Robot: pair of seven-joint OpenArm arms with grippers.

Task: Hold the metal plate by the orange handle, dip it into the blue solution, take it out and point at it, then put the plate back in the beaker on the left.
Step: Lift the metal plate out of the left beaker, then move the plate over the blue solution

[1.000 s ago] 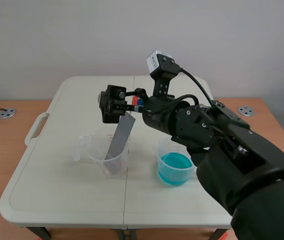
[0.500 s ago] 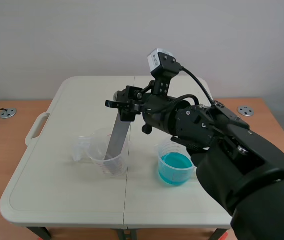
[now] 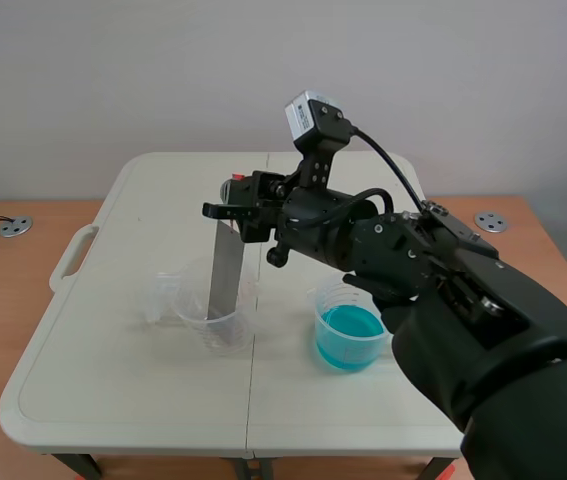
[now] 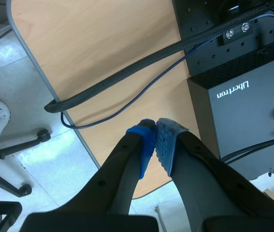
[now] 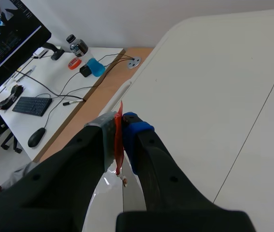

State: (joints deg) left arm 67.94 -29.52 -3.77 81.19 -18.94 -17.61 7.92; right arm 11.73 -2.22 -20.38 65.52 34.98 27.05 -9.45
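**Plate in left beaker, right gripper on handle**

White tabletop (image 3: pixel 113 370) carries everything. The right arm (image 3: pixel 443 290) reaches across past the middle. The clear left beaker (image 3: pixel 191 305) and the blue beaker (image 3: pixel 328 298) with solution (image 3: pixel 351 335) are near each other, not touching. The plate (image 3: pixel 225 270) is nearly upright, its lower end inside the left beaker. The right gripper (image 5: pixel 121 124) is clamped on the orange handle (image 5: pixel 118 150) at the plate's top. The left gripper (image 4: pixel 156 135) has its pads pressed together on nothing, off the tabletop over a wooden desk (image 4: pixel 103 48).

Progress, judged: the plate is in the left beaker and gripped. Can't tell whether the dip and pointing are done or still to come, and no blue shows on the plate. If they are done, what's left is to let go and back off; if not, they come first, then putting the plate back.
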